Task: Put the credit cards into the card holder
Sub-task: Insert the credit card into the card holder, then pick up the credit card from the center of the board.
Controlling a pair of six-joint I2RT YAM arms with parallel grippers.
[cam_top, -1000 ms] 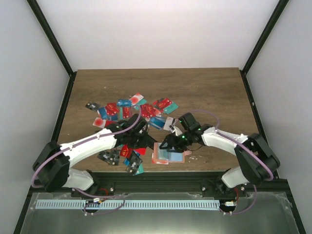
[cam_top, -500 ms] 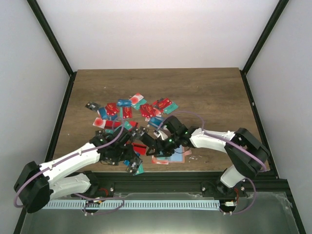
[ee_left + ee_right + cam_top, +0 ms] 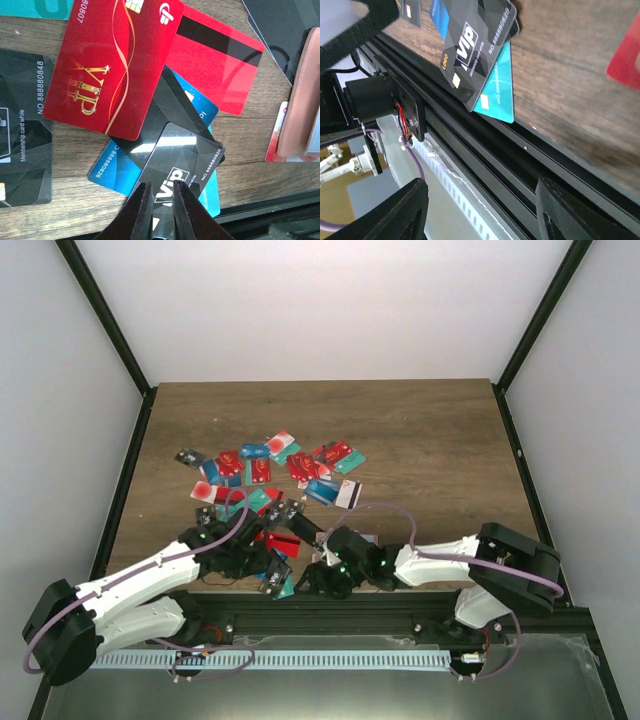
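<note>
Both arms have dropped toward the bench's near edge. Left tool, nearly pressed together, hovers over the black card, long axis toward 1 o'clock; card holder at 3 o'clock. Right tool spread, empty.

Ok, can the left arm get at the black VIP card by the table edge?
Probably yes: the left claw is right at the black plastic VIP card, which lies topmost with nothing over it.

Wooden table strewn with overlapping credit cards.
</note>
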